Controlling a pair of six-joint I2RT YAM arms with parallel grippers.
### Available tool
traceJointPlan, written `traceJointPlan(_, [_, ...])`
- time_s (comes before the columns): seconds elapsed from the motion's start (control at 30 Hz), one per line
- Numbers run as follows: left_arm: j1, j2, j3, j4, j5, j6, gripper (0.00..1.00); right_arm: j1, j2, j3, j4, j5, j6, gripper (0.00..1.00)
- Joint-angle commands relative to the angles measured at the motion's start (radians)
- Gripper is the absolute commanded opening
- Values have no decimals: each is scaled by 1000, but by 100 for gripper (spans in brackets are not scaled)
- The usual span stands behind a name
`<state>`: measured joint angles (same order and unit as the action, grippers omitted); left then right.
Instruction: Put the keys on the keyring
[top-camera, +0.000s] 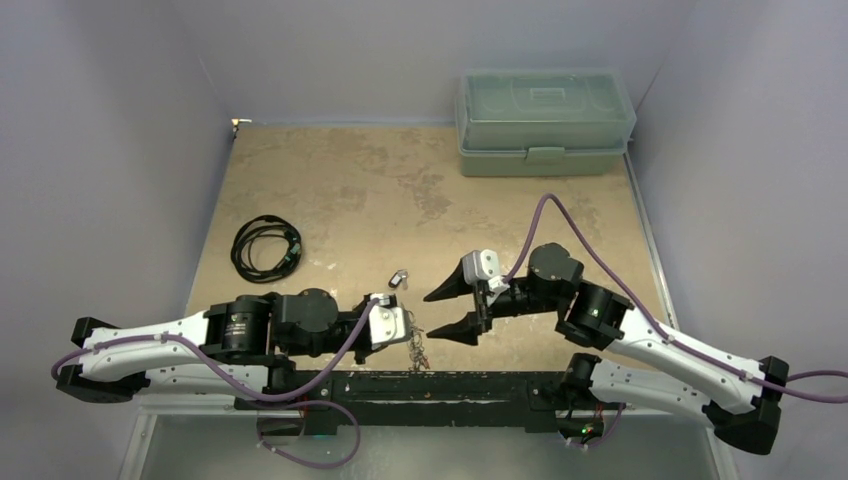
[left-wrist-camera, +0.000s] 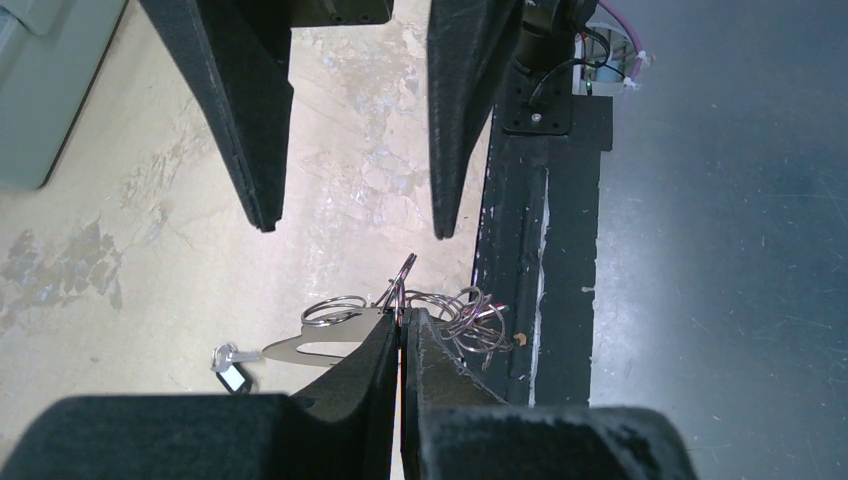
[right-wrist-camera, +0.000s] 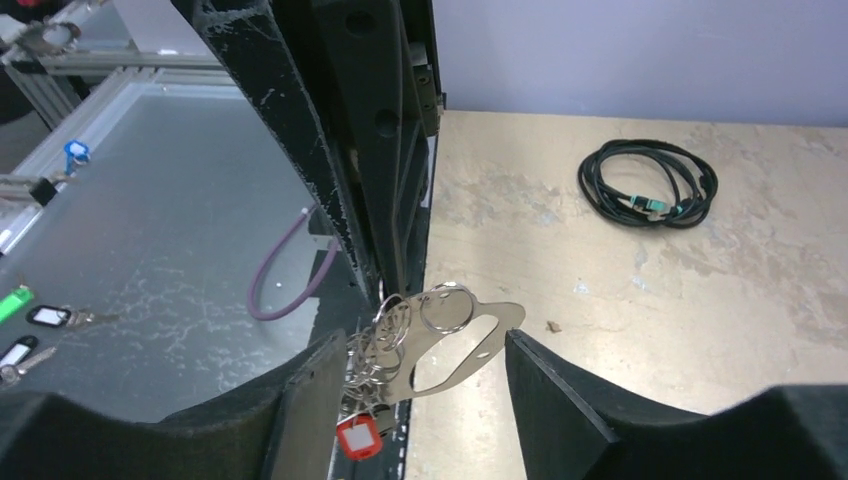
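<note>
top view: left gripper (top-camera: 410, 328) pressed together at the table's (top-camera: 330, 180) near edge, pinching the keyring (top-camera: 418, 348), which dangles below its tips. right gripper (top-camera: 440, 310) spread wide, pointed at it, tips just beside the keyring. a loose key (top-camera: 399, 278) lies on the table just beyond both. left wrist view: own fingers (left-wrist-camera: 370, 370) clamp the keyring's flat plate at one edge; plate juts left, a tangle of wire rings (left-wrist-camera: 470, 320) sits right; the right gripper's two fingers stand apart above. right wrist view: keyring hangs between the spread jaws, touching neither; red-headed key (right-wrist-camera: 358, 437) hangs lowest. coiled cable (right-wrist-camera: 648, 183) well apart.
</note>
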<state>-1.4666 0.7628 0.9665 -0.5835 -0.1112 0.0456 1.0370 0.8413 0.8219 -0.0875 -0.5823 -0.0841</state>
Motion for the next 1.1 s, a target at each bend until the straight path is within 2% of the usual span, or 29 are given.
traceJointPlan(0.0, [2, -11, -5, 74, -23, 10, 0, 5, -62, -30, 75, 17, 71, 68])
traceJointPlan(0.17, [2, -3, -7, 85, -19, 12, 0, 5, -55, -76, 136, 53, 144, 74])
traceJointPlan(0.33, [3, 1, -6, 91, -10, 14, 0, 5, -40, -100, 192, 126, 170, 73])
traceJointPlan(0.6, [8, 10, -8, 91, 31, 16, 0, 5, -38, -76, 165, 188, 121, 69])
traceJointPlan(1.07, [12, -21, -20, 105, 87, 25, 0, 5, 40, -78, 179, 198, 72, 68])
